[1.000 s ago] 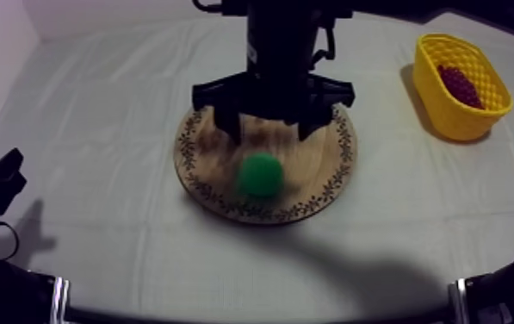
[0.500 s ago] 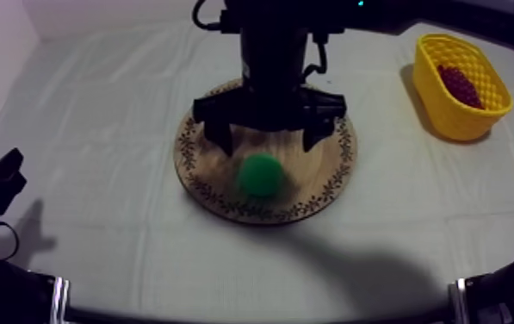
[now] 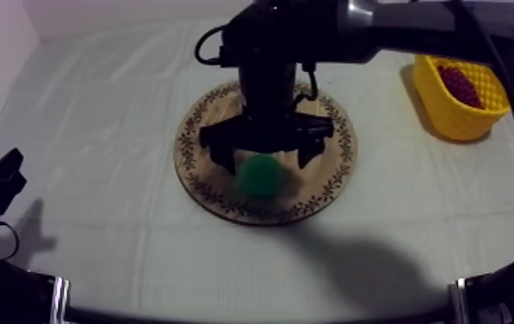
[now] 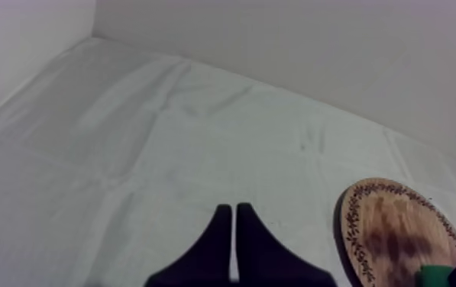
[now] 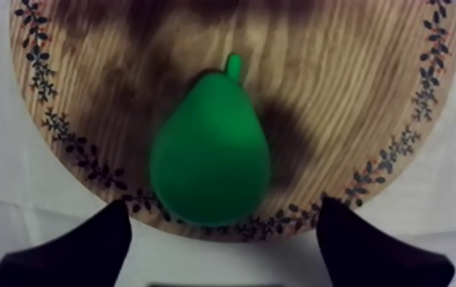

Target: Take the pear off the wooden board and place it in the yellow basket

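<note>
Over the wooden board (image 3: 333, 168) my right gripper (image 3: 263, 161) gapes wide — to fit round the pear (image 3: 260, 176); my left gripper (image 4: 234, 217) sits pinched together.

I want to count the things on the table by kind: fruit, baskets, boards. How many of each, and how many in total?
Toy fruit: 2 (green pear, dark red bunch of grapes)
Baskets: 1 (yellow basket)
Boards: 1 (round wooden board with patterned rim)
Total: 4
</note>
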Robot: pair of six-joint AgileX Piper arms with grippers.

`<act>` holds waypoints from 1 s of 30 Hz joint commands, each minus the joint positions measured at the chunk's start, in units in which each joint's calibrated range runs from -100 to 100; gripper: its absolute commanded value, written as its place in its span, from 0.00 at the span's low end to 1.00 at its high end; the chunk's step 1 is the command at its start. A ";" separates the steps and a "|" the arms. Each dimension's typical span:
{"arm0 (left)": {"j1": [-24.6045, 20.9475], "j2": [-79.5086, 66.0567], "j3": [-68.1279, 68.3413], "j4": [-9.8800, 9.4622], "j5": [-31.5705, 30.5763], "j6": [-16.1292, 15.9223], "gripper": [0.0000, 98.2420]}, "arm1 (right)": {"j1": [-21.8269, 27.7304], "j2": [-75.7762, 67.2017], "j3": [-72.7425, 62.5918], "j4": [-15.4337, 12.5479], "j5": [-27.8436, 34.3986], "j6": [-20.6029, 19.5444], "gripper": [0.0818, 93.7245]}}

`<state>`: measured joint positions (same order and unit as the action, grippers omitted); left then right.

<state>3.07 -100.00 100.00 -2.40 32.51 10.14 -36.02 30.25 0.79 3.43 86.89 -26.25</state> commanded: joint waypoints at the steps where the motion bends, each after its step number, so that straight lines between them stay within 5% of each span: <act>1: 0.01 0.00 0.00 -0.02 -0.01 -0.01 0.00 | 0.06 0.63 0.40 -0.12 -0.83 0.15 0.81; 13: 0.01 0.00 0.00 -0.02 -0.01 -0.01 0.00 | 0.63 5.44 0.29 -1.21 -5.34 1.67 0.74; 24: 0.01 0.00 0.00 -0.02 -0.01 -0.01 0.00 | 1.21 7.66 -1.26 -1.74 -7.25 2.54 0.43; 30: 0.01 0.00 0.00 -0.02 -0.01 -0.01 0.00 | 1.76 7.24 -1.26 -1.50 -6.87 2.46 0.40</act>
<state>3.07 -100.00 100.00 -2.40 32.51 10.14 -34.30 37.85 -0.59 1.75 79.65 -23.73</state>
